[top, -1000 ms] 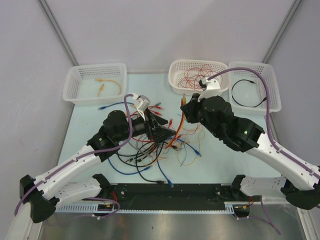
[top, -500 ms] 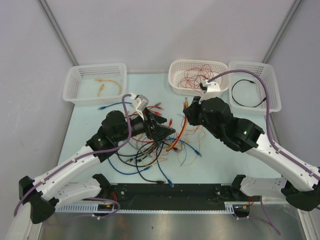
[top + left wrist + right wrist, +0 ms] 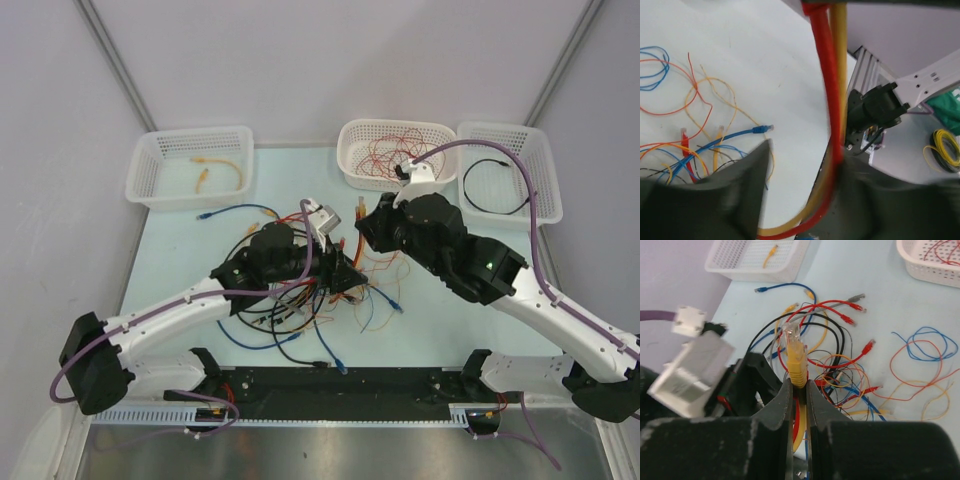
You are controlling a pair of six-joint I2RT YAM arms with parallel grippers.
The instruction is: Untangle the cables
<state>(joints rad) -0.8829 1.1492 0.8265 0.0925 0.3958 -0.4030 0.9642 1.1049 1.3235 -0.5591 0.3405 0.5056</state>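
Right claw (image 3: 799, 386) pinches yellow cable (image 3: 796, 359) — cables (image 3: 288, 316) tangled, multicoloured

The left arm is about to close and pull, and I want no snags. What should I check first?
1. Right gripper holds the yellow cable: ok, pinched below its plug.
2. Left gripper closed on a strand: not ok, jaws apart.
3. Single strand between left jaws: not ok, red cable runs beside the yellow cable.
4. Held strands free of the tangle: cannot tell.

White arm links (image 3: 165, 318), black joints (image 3: 95, 362), purple hoses (image 3: 470, 143), dark fingers (image 3: 782, 407)
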